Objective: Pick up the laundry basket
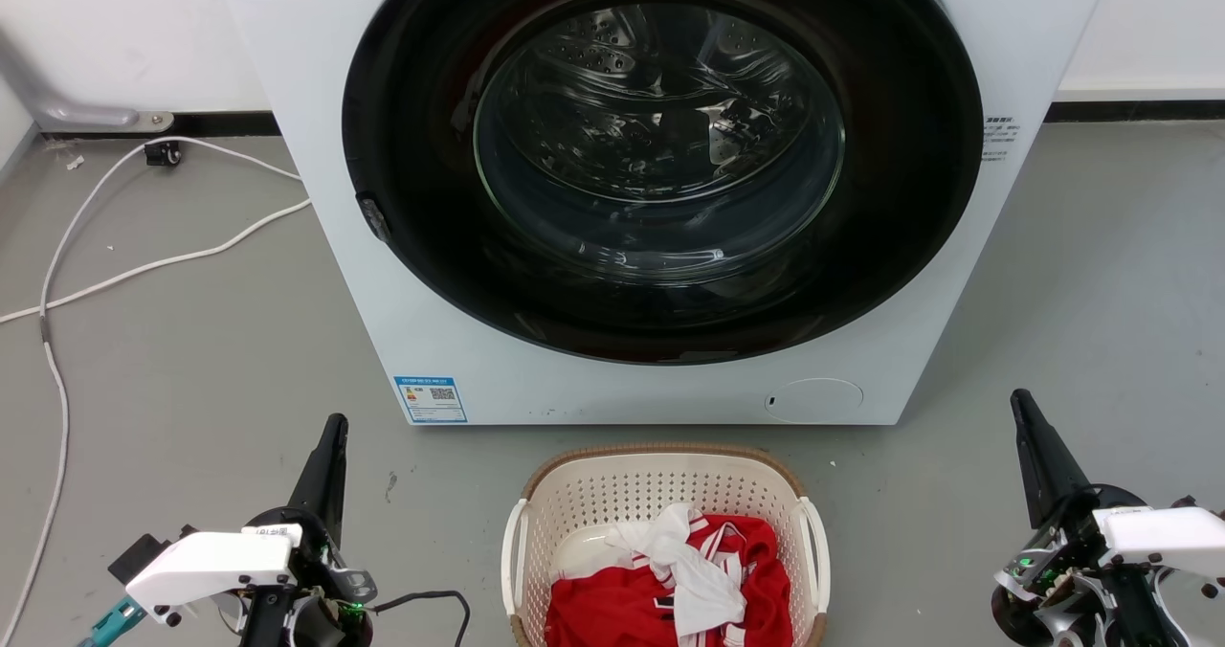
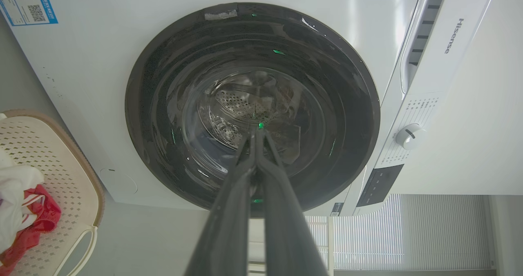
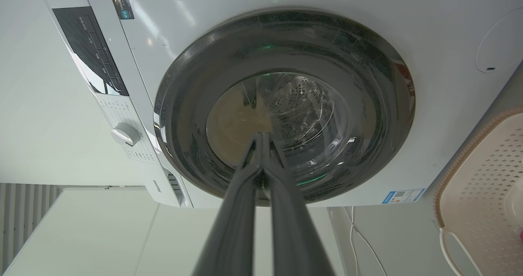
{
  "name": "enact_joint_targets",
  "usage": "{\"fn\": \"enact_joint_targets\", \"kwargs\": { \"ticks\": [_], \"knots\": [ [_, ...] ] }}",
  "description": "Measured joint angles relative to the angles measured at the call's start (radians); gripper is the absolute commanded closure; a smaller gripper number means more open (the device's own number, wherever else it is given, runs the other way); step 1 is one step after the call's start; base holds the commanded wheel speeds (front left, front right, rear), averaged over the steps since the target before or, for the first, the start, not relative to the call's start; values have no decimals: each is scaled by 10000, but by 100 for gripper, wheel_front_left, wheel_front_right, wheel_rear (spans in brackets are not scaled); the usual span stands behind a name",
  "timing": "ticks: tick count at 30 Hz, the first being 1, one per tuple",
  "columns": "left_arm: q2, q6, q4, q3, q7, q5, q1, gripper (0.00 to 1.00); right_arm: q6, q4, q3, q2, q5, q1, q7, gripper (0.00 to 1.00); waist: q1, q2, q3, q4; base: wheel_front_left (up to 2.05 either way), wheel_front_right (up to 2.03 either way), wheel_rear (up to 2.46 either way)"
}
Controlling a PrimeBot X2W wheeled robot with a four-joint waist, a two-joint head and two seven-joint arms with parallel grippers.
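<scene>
1. Head view: the laundry basket (image 1: 612, 499) stands on the grey floor (image 1: 191, 389) at near centre, just in front of the washing machine (image 1: 364, 274) and apart from it. Its brown woven-look rim faces up, with a white loop handle (image 1: 515, 542) on each side.
2. Inside the basket lies a red garment (image 1: 612, 613) with white stripes; a crumpled white cloth (image 1: 694, 570) rests on top of it.
3. Left gripper (image 1: 335, 427): left of the basket and well apart from it, fingers pointing toward the machine. Left wrist view: the gripper (image 2: 257, 136) has its two fingers pressed together at the tips, clenched on nothing; the basket (image 2: 53, 161) is at the left edge.
4. Right gripper (image 1: 1020, 400): right of the basket, well apart. Right wrist view: the gripper (image 3: 263, 139) is likewise clenched and empty, tips meeting; the basket (image 3: 482, 178) is at the right edge.
5. Washing machine front: a round dark door (image 1: 660, 159) with a glass window showing the steel drum; a blue label (image 1: 431, 399) sits at the lower left corner.
6. White cable (image 1: 144, 269): trails over the floor, far left of the machine.
</scene>
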Motion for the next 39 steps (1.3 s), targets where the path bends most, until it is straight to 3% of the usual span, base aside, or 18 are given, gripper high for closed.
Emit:
{"fn": "enact_joint_targets", "kwargs": {
  "ticks": [39],
  "knots": [
    [-31, 0, 2, 46, 63, 29, -1, 100, 0, 2, -56, 35, -59, -5, 44, 100, 0, 0, 0, 0, 0, 0, 0]
  ]
}}
